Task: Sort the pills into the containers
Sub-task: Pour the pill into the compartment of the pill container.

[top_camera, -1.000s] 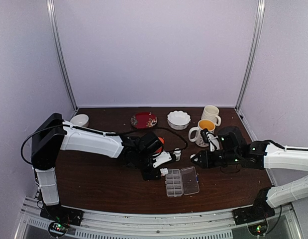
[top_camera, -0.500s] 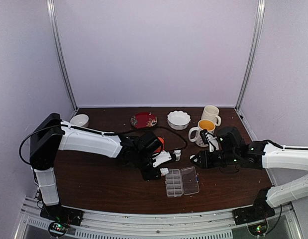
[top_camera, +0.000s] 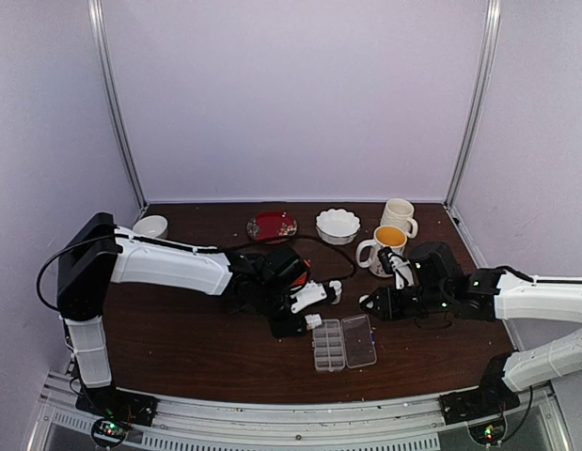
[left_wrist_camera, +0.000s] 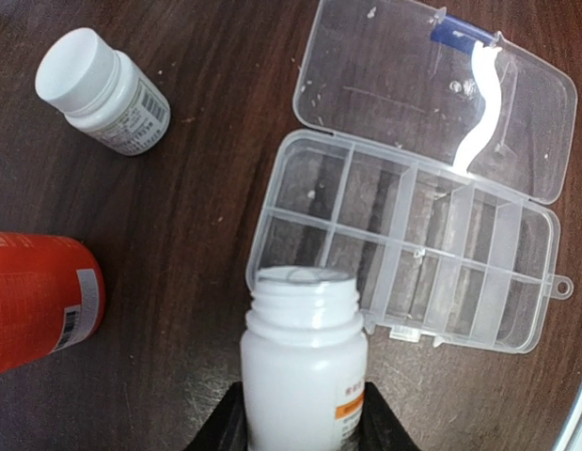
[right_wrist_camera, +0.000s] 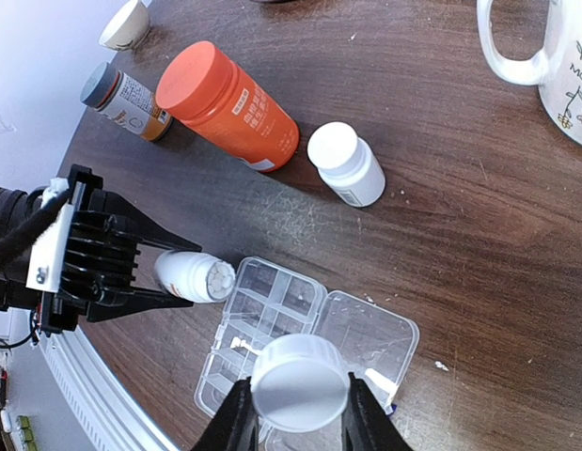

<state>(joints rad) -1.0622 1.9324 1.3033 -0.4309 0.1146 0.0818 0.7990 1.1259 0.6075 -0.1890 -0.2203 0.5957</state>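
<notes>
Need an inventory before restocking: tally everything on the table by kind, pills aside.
Bottles: 4
Loose cap: 1
Pill box: 1
Mugs: 2
Bowls: 2
Plate: 1
Total: 11

Both arms look alike, with glossy white shells on the long links and black housings at the joints. The left arm [top_camera: 168, 266] has a bulky black shoulder block and a thin black cable looping off it. Its fingers [right_wrist_camera: 121, 305] are black and tapered, backed by ribbed black fins and a white side plate [right_wrist_camera: 54, 246]. Small green lights dot the right arm [top_camera: 540, 301].
</notes>
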